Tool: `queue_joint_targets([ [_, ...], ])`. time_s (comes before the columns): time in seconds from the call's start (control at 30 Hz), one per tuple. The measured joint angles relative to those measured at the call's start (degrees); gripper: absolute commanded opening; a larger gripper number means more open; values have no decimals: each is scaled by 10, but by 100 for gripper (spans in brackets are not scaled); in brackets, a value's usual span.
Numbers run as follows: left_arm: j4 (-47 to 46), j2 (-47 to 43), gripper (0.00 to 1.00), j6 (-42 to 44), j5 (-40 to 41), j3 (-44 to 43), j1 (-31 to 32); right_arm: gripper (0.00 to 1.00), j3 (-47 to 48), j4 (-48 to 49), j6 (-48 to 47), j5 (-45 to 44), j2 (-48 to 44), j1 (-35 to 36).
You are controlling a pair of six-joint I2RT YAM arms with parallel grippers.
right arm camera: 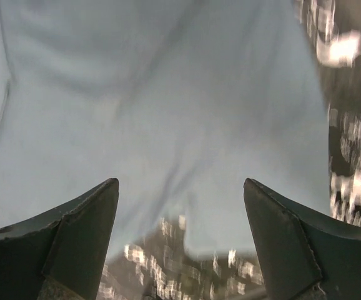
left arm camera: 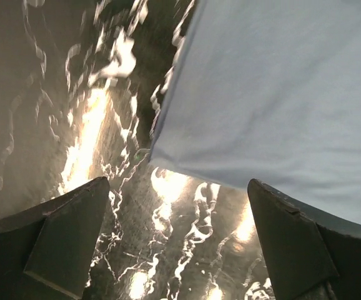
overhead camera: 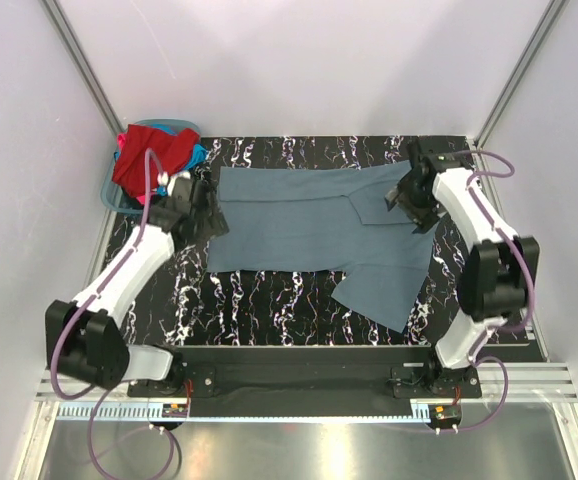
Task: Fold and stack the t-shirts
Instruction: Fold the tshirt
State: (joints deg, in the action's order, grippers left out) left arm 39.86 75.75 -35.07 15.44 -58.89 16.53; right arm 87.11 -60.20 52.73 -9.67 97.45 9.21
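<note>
Grey-blue t-shirt [overhead camera: 309,225] is lying partly folded on the table [overhead camera: 259,298]. Left gripper [left arm camera: 175,187] and right gripper [right arm camera: 180,182] are standing open, empty. Next fold is likely calling for edge grasps.

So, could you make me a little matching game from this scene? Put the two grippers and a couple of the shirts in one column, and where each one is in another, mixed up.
Column one
1. grey-blue t-shirt
2. red t-shirt
3. left gripper
4. right gripper

Column two
A. open, over the right end of the spread shirt
B. heaped in the basket at the far left corner
C. laid out on the table
D. open, beside the left edge of the spread shirt

Pairs: 1-C, 2-B, 3-D, 4-A
</note>
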Motion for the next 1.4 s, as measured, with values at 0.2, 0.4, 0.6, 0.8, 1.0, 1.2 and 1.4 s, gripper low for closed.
queue_joint_targets([
  [0.2, -21, 158, 99, 49, -21, -248, 10, 88, 91, 78, -102, -3, 146, -48],
  [0.4, -74, 411, 98, 68, -39, -463, 18, 89, 199, 132, -164, -1, 277, -46],
  [0.6, -64, 562, 97, 43, -79, -551, -14, 89, 283, 146, -182, 3, 380, -47],
  [0.8, -66, 614, 96, 9, -112, -579, -43, 89, 327, 146, -187, 13, 409, -49],
  [1.0, -74, 642, 96, -23, -133, -615, -44, 91, 376, 141, -195, 22, 440, -52],
  [1.2, -83, 683, 96, -56, -157, -678, -50, 95, 495, 124, -207, 26, 507, -56],
  [1.4, -103, 730, 96, -84, -183, -747, -62, 98, 579, 116, -210, 43, 553, -68],
])
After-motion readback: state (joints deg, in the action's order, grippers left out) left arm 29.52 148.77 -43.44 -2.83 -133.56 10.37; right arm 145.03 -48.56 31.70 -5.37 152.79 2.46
